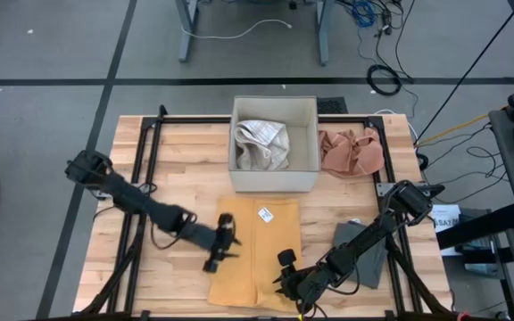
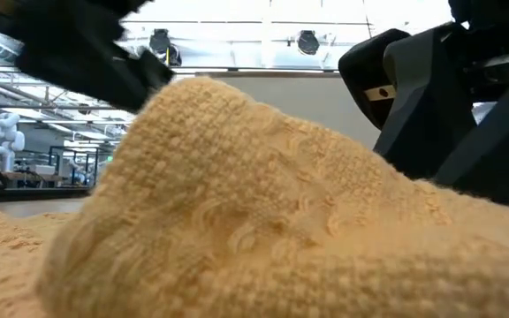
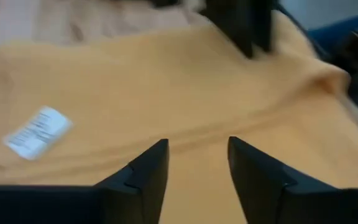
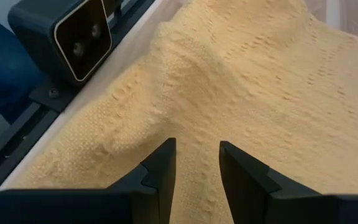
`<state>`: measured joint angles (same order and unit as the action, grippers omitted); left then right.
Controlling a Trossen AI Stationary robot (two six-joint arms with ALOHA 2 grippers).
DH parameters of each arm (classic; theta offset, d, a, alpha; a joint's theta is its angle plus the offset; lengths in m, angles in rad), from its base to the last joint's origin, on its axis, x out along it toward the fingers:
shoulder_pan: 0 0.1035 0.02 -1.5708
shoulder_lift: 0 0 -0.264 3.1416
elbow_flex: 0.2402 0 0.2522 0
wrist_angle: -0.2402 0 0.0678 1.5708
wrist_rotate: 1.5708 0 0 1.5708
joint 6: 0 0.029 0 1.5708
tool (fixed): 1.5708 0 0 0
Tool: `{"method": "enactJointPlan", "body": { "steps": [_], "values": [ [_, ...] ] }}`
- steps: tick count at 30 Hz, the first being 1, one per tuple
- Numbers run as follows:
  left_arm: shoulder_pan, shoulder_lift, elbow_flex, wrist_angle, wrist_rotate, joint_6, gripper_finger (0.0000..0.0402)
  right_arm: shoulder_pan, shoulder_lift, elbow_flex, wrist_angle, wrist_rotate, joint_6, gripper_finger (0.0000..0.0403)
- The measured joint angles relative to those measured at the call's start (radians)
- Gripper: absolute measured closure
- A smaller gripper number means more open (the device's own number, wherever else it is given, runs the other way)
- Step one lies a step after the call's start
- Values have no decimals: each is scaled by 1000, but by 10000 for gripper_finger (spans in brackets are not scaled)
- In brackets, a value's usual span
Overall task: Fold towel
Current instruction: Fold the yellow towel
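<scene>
Counter: pale wooden counter [image 1: 186,147] with a black frame along its edges.
Room: grey floor with loose cables; the low view looks into a bright hall with ceiling lights.
Box: open white box [image 1: 274,104] at the far middle, holding a pale cloth [image 1: 262,143].
Other cloths: pink cloth [image 1: 351,152] just right of the box; grey cloth [image 1: 364,250] beside the right arm.
Towel: yellow towel [image 1: 257,250] lying in the near middle of the counter, white tag [image 1: 265,213] near its far edge.
Left end effector: left end effector [image 1: 224,239] at the towel's left edge, fingers apart with nothing between them.
Right end effector: right end effector [image 1: 286,278] at the towel's near right corner; fingers [image 4: 160,171] parted over the fabric, and I cannot tell whether they pinch it.
</scene>
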<state>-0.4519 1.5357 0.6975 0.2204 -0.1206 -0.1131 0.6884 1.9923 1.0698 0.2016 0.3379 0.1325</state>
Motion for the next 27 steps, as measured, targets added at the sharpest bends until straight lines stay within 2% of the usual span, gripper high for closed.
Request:
{"method": "enactJointPlan", "body": {
  "steps": [5, 8, 18, 27],
  "values": [
    [-147, 0, 0, -34, -47, -129, 170, -2, 0, 0, 5, 0, -25, 293],
    [-209, 0, 0, -31, -61, -193, 150, -7, 0, 0, 5, 0, -25, 293],
    [-398, 43, 2, -13, -197, -345, 145, -8, 0, 0, 5, -1, -24, 293],
    [-463, 146, 61, -16, -231, -351, 145, -20, 0, 0, 8, -2, -18, 293]
  ]
}}
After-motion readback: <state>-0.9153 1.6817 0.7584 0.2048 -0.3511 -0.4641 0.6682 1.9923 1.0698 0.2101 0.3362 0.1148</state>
